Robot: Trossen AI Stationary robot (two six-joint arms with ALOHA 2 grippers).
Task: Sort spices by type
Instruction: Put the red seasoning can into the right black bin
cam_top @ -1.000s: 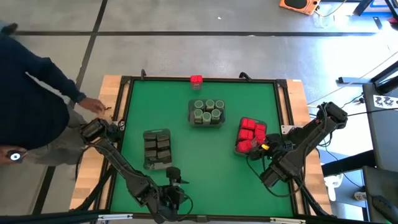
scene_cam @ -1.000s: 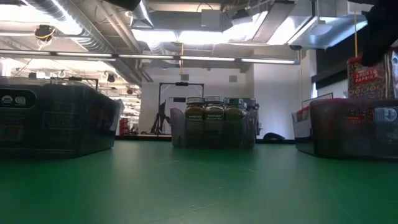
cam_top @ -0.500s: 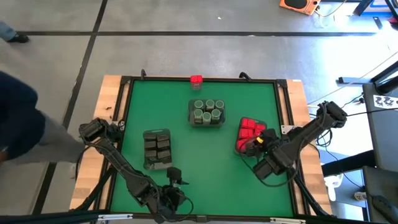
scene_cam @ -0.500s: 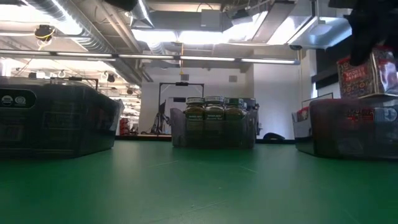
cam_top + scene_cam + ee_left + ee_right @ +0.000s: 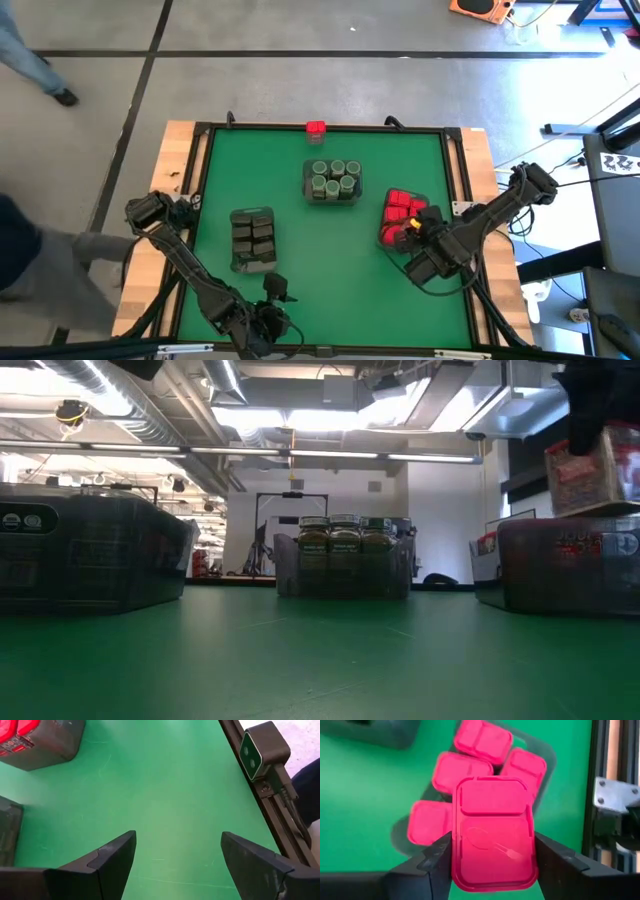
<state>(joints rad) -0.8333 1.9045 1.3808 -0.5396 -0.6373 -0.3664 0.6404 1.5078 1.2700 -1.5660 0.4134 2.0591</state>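
Red box [image 5: 493, 835] is clamped between the right gripper's [image 5: 492, 865] fingers, hanging just above the tray [image 5: 384, 240] that already has the other red boxes [image 5: 401, 207] in it. Left of that tray sits the tray of round grey-green jars [image 5: 332, 180], and further left the one with dark tins [image 5: 252, 237]. One more red box [image 5: 316, 128] sits alone at the mat's far edge, beyond the jars. Left gripper [image 5: 177, 855] waits over the near edge, below the tins, jaws apart and holding nothing.
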